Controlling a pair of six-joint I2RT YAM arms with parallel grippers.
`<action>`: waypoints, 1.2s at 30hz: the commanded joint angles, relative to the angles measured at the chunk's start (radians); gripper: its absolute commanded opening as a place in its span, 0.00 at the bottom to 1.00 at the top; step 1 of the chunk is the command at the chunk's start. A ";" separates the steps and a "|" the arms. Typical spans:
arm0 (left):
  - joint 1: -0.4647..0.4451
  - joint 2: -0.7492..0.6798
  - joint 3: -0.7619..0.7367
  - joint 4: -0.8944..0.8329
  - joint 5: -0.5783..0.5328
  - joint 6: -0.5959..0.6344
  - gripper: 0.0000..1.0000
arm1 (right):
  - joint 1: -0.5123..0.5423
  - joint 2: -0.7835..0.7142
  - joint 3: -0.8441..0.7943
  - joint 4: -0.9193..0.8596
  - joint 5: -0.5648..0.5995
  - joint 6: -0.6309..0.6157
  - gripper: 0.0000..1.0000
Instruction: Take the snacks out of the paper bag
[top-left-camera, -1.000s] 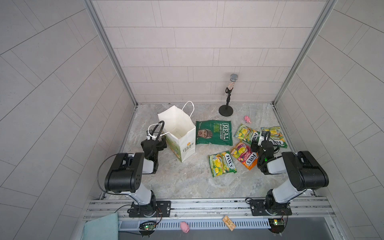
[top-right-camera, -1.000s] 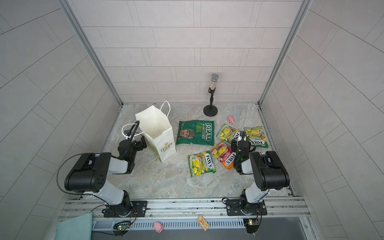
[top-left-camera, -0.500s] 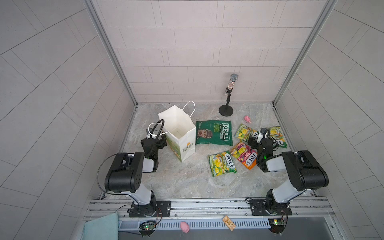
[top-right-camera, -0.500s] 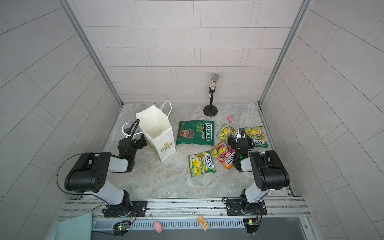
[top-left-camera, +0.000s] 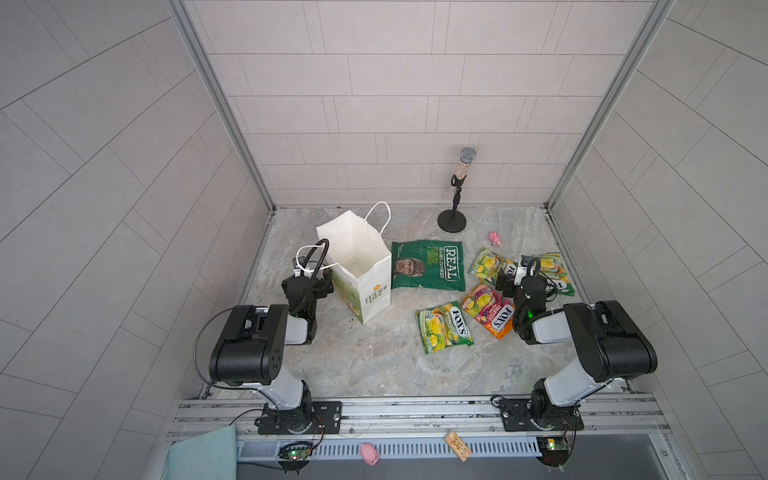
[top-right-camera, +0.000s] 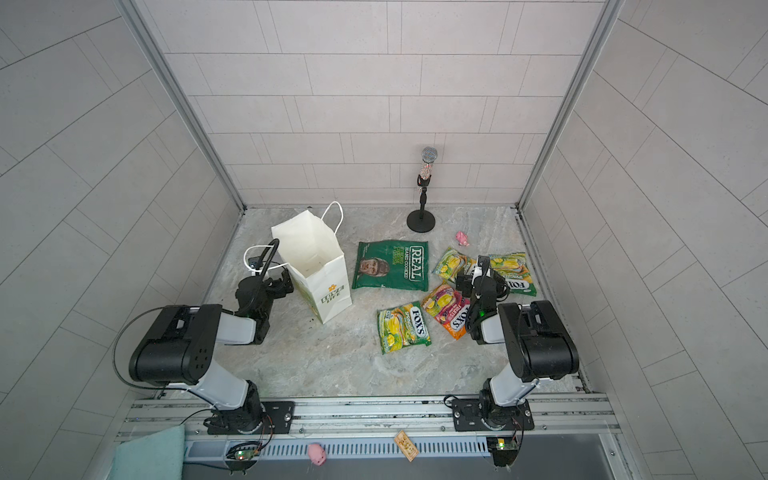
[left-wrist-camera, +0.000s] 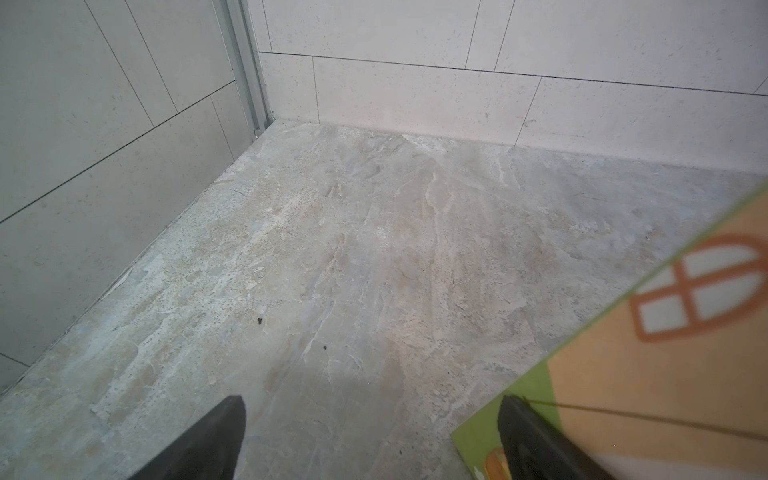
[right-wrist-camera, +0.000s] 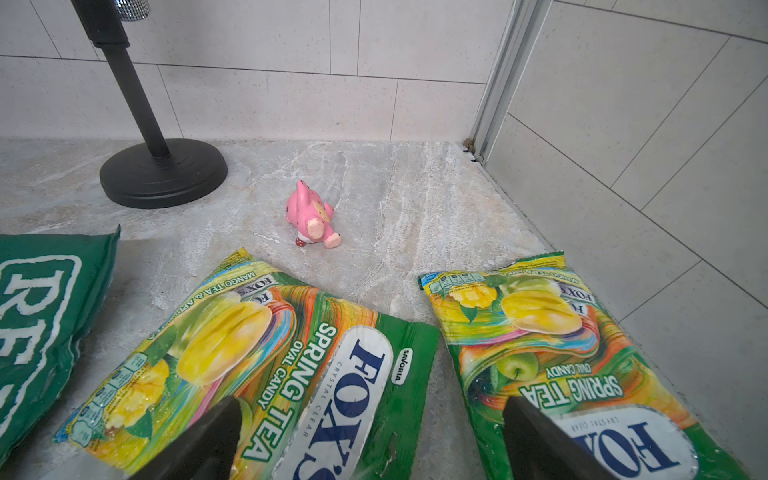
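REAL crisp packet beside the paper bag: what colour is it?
The crisp packet is dark green with white lettering; clearest in a top view.

The tall white paper carrier bag (top-left-camera: 353, 249) is showing green lettering with a yellow flower. The large dark green crisp packet (top-left-camera: 428, 266) is carrying white "REAL" lettering and a face, the three glossy yellow-green candy packets (right-wrist-camera: 266, 361) are displaying blue "FOX'S" on white ovals, and the glossy orange-pink candy packet (top-left-camera: 492, 311) is bearing a white label too.
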 joint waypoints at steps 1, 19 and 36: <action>0.000 -0.010 0.022 -0.010 0.011 0.012 1.00 | 0.002 -0.007 0.004 0.004 0.016 -0.017 0.99; -0.005 -0.007 0.019 -0.001 0.010 0.023 1.00 | 0.004 0.004 -0.062 0.142 0.019 -0.016 0.99; -0.006 -0.007 0.016 0.006 0.008 0.022 1.00 | 0.003 -0.002 -0.035 0.084 0.026 -0.014 0.99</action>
